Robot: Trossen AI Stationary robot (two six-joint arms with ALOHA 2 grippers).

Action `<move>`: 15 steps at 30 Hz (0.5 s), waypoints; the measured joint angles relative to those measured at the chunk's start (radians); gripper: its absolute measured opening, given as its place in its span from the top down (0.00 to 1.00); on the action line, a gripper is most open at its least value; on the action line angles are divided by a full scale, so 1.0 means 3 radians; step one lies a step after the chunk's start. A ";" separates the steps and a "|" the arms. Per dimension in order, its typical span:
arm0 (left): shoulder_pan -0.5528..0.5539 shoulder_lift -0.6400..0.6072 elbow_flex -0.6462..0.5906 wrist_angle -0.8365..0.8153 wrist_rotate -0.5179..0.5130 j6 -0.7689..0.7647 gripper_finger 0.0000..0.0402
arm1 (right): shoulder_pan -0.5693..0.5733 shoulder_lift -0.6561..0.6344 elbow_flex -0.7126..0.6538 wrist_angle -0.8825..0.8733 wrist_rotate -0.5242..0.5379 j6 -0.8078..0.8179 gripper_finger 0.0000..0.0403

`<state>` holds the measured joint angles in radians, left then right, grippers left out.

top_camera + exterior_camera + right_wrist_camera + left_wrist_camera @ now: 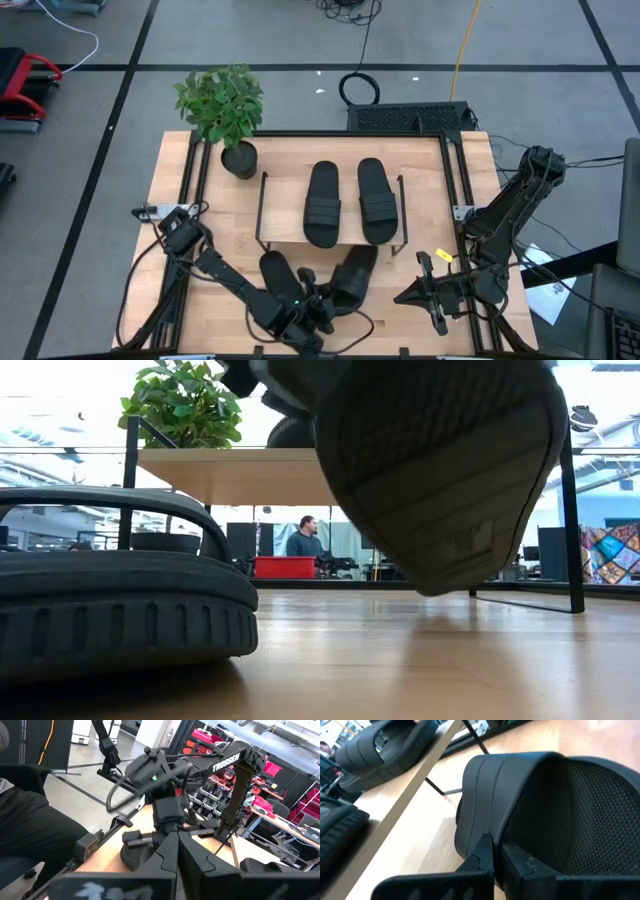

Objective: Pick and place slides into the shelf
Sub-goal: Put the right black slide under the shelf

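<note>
Two slides (322, 203) (377, 200) lay side by side on the shelf (290, 232) top. The left gripper (322, 305), at the table's (420, 180) front edge, was clamped on a third slide (352, 278), lifted and tilted just before the shelf. A fourth slide (276, 273) lay flat beside it. The right gripper (410, 297) waited shut and empty, front right. White lettering "TROSSEN" (229, 760) showed on the left arm. A plant (222, 105) stood at the back left.
</note>
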<state>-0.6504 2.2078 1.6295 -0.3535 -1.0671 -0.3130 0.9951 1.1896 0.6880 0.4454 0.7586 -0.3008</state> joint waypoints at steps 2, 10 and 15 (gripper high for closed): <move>0.0055 0.0000 0.0000 -0.0011 0.0048 -0.0013 1.00 | 0.0000 0.0000 0.0000 0.0000 0.0000 -0.0001 1.00; 0.0255 0.0000 -0.0013 -0.0049 0.0105 0.0041 1.00 | 0.0000 0.0000 0.0000 -0.0001 0.0000 -0.0005 1.00; 0.0345 0.0000 -0.0047 -0.0067 0.0268 0.0069 1.00 | 0.0000 0.0000 0.0000 -0.0001 0.0000 -0.0001 1.00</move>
<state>-0.5470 2.2077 1.6154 -0.3735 -0.9868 -0.2922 0.9951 1.1896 0.6880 0.4450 0.7586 -0.3010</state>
